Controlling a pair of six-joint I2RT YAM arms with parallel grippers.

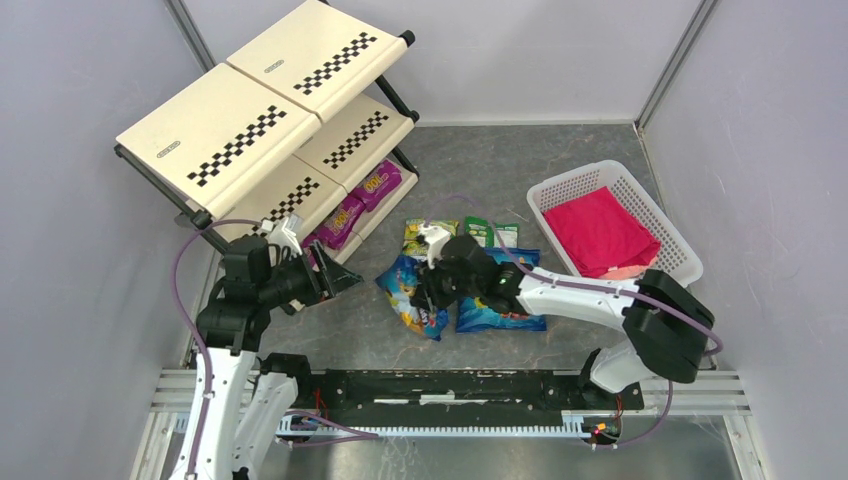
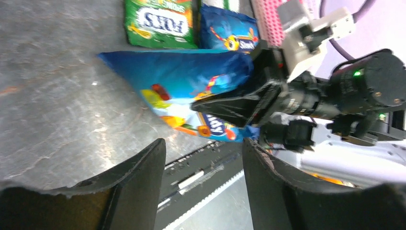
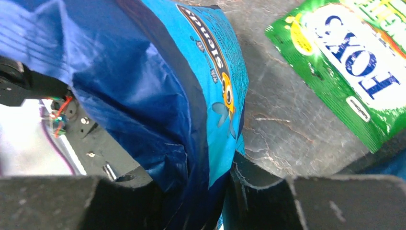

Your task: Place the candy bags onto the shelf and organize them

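The right gripper (image 1: 432,292) is clamped on a blue candy bag (image 1: 408,292) at mid-table, between the shelf (image 1: 240,130) and the right arm's base. In the right wrist view the pouch is pinched between both fingers (image 3: 268,191). Whether it is clear of the table (image 1: 500,170) cannot be told. The left gripper (image 1: 335,280) is held with jaws apart and nothing between them, just beside the shelf's bottom tier. Three purple bags (image 1: 340,222) are lying side by side on that bottom tier. A second blue bag (image 1: 500,308) is lying flat partly under the right arm. Two green bags (image 1: 490,232) are lying just behind it. A red cloth (image 1: 600,232) is seen in the white basket (image 1: 680,255) at the right.
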